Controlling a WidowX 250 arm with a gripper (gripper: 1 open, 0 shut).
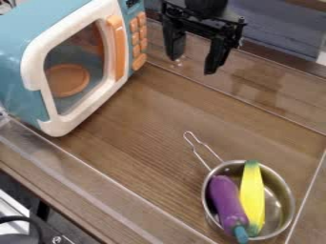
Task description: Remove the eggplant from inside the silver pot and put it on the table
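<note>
Inside the silver pot [214, 193], the glossy purple eggplant [228, 202] shows a teal-blue stem cap. Above the wood-grain table [140, 157], the black gripper [200, 55] hangs with fingers spread.

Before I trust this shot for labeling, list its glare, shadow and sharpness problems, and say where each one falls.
In the camera view: a dull sheen lies across the table near the gripper; the gripper is so dark that its detail is mostly lost; fine edges look soft throughout, though the eggplant shows clearly.

Shiny metal pot [292, 215], glossy wood-grain table [140, 143]
</note>
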